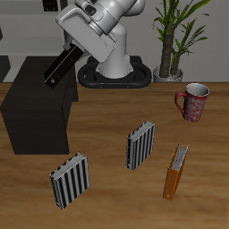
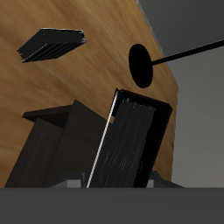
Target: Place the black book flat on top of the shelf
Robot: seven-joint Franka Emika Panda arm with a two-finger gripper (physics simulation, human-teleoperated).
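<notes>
The black book (image 1: 59, 68) hangs tilted in the air over the back edge of the shelf (image 1: 36, 116), a large dark box-shaped cabinet with a flat top. My gripper (image 1: 68, 57) is shut on the book's upper end. Seen from the wrist, the black book (image 2: 133, 144) runs out from between my fingers with its white page edge showing. The shelf (image 2: 52, 144) lies beyond and beside it. The book does not touch the shelf top.
Two black-and-white striped books (image 1: 70, 179) (image 1: 140, 145) stand on the wooden table, with an orange-brown book (image 1: 176, 170) nearer the front. A red mug (image 1: 193, 100) and a potted plant (image 1: 170, 54) stand farther back. One striped book (image 2: 52, 44) also shows from the wrist.
</notes>
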